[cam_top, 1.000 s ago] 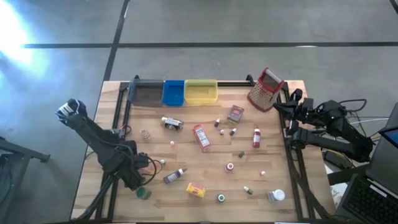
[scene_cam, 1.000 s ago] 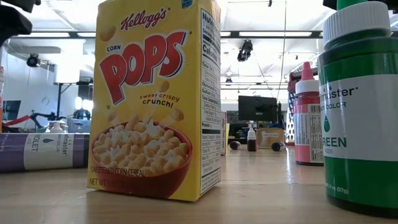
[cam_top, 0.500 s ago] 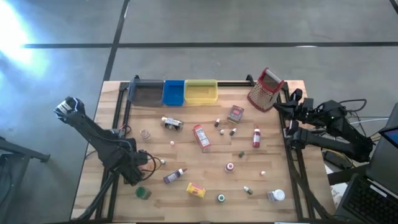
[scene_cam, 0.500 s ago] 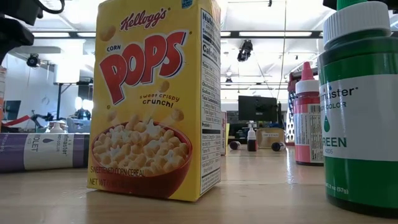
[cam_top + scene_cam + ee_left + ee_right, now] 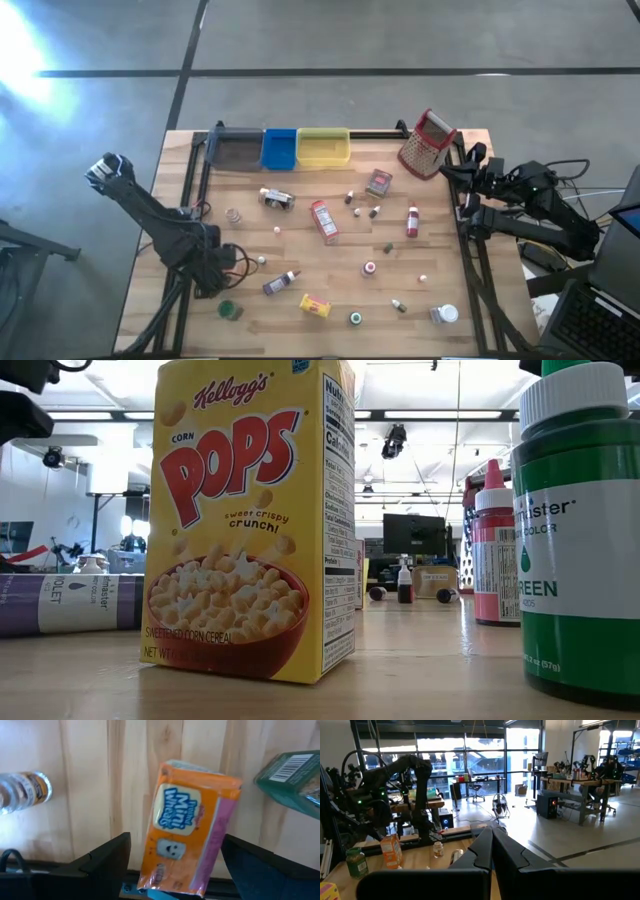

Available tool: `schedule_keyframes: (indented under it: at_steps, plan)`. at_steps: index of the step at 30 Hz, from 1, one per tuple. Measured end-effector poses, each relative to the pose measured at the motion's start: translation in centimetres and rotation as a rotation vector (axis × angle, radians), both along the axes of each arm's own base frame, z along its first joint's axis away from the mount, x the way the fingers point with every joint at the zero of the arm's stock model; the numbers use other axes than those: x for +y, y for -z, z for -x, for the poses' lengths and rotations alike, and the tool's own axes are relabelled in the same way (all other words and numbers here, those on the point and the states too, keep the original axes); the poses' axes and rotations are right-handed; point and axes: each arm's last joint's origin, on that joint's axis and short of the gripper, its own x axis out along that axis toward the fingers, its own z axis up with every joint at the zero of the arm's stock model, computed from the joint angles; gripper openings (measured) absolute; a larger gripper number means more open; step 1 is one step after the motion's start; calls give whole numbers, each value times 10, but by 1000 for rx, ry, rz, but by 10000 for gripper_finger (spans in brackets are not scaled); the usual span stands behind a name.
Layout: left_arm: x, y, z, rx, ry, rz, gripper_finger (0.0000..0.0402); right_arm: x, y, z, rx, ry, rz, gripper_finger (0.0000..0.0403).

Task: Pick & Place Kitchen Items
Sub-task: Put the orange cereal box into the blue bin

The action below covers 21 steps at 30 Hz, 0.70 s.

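The orange cereal box stands near the front left corner of the worktop, between the open fingers of the left gripper. One finger is clearly apart from it; whether the other touches it cannot be told. From above, the gripper hides the box. A green jar sits just beside it towards the front edge, and a small clear jar lies on the other side. Farther in lie a purple bottle and a yellow cereal box, with other small bottles and tins scattered across the middle. The grey tray, blue tray and yellow tray line the back edge, next to the grater.

The left arm reaches in from the left edge, bent down over the box. The right gripper waits at the right edge by the grater, its fingers pressed shut.

Since a second ago the left gripper has drawn slightly back from the green jar; nothing else has moved.
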Motion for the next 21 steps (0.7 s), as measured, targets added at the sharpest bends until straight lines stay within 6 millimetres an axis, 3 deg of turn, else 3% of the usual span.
schedule_keyframes:
  at_steps: [7, 21]
  plan:
    - [0, 0, 0, -5, 21, 3, 306, 0, 0, 0, 0, 0, 1, 8]
    - [-1, 0, -1, -16, 40, 1, 223, 0, 0, 0, 0, 0, 1, 8]
